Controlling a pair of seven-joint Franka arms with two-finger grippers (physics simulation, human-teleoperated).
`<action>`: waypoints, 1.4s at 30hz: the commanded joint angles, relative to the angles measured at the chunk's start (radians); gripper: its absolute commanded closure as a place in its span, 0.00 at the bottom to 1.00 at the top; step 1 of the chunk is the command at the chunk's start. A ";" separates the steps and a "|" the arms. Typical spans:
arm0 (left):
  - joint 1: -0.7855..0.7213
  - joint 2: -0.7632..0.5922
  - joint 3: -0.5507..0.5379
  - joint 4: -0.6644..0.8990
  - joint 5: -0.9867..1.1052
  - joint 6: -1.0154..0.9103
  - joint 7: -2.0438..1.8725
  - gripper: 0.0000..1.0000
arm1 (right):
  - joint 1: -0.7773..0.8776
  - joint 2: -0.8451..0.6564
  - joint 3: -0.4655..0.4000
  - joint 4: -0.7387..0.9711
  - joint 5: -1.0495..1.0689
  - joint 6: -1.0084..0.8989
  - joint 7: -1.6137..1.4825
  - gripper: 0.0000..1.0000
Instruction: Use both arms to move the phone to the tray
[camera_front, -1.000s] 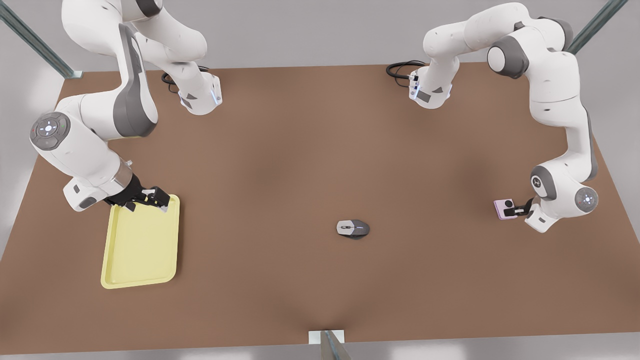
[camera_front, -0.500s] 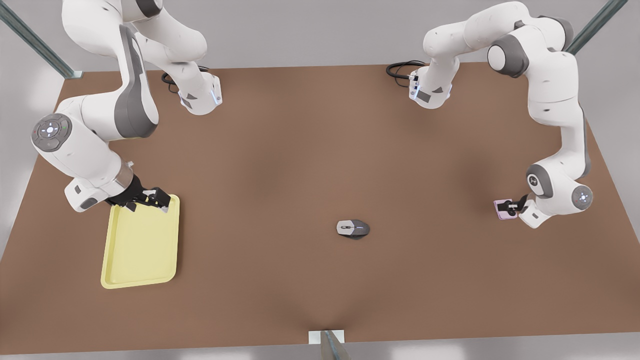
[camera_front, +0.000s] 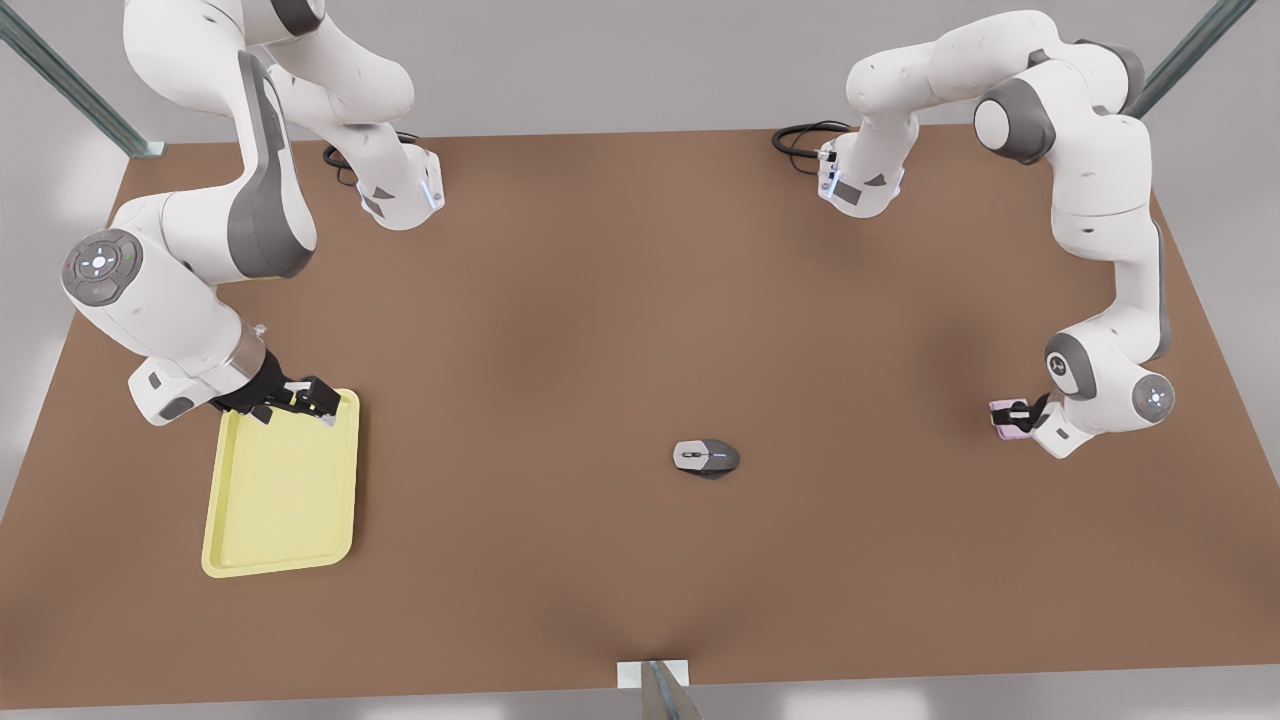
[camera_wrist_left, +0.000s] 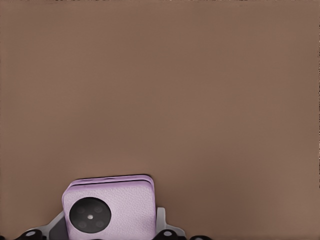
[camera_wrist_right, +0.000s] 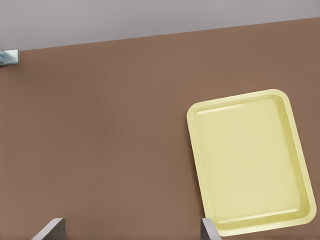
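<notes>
Front view: left pincer clamped on phone, far right; tray far left under right pincer, fingers apart.

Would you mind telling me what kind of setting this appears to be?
Probably a simulated robot test bench: a bare brown table inside a metal frame, two white arms bolted at its far edge, and a few props, namely a yellow tray, a grey mouse and a pink phone.
</notes>
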 joint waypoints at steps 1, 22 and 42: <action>-0.001 -0.005 0.000 0.002 -0.002 0.002 0.007 0.20 | 0.000 -0.001 0.000 0.001 0.001 0.000 0.000 0.00; -1.061 0.045 -0.074 0.420 -0.089 -0.371 -1.674 0.19 | 0.000 0.000 0.000 0.002 0.002 0.000 0.000 0.00; -0.601 -0.324 -0.101 0.561 0.061 -0.991 -0.507 0.00 | 0.003 0.020 0.000 0.011 0.007 0.021 0.002 0.00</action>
